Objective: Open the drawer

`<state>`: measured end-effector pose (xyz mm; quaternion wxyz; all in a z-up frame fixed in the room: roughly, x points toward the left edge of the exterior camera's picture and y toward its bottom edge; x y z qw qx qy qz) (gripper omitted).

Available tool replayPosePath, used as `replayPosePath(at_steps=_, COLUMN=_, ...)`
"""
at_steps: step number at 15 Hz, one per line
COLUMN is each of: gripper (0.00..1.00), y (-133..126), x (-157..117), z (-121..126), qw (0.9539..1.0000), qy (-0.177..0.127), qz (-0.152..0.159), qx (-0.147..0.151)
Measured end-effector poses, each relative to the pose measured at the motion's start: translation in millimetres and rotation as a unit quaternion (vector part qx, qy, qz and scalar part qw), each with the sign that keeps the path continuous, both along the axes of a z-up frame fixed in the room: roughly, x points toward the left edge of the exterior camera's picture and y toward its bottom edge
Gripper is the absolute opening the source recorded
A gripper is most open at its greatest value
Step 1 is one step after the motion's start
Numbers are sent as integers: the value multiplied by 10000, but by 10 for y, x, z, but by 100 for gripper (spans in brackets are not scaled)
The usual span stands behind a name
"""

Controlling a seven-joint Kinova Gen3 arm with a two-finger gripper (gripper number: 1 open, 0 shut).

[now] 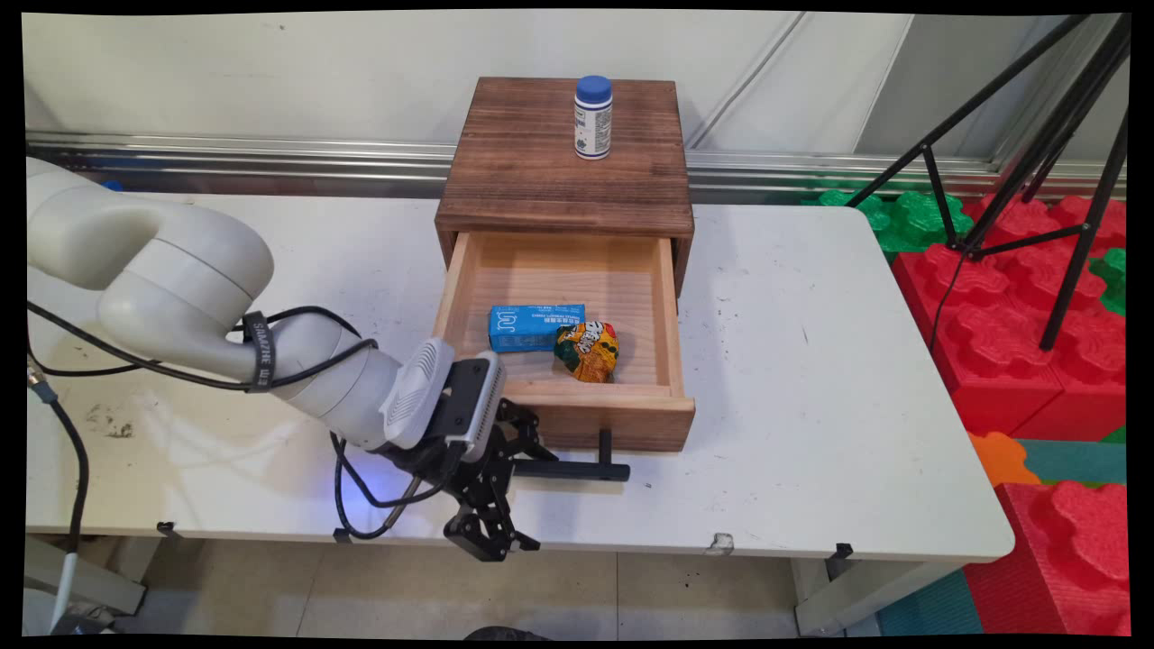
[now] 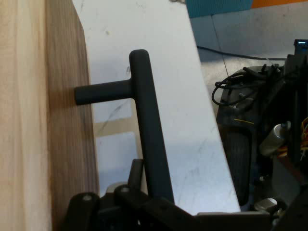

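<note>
this looks like a robot test lab or demo room, not a home. a plain white table (image 1: 811, 379) bearing scuffs carries the black gripper (image 1: 491, 536) at its near edge. far beyond the gripper runs a bare pale wall (image 1: 270, 72) with a metal rail (image 1: 225, 153) along its foot. well off to the gripper's right, black tripod legs (image 1: 1073, 171) stand on big red and green foam blocks (image 1: 1010, 333). under the table's near edge lies pale tiled floor (image 1: 451, 595).
</note>
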<state>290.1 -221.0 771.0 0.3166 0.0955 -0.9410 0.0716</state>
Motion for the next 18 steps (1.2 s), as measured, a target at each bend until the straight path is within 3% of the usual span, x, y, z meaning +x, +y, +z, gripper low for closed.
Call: replayPosePath(at_steps=18, gripper=100, y=276, x=-103, z=66, qw=9998, qy=2, qz=-193, qx=-81)
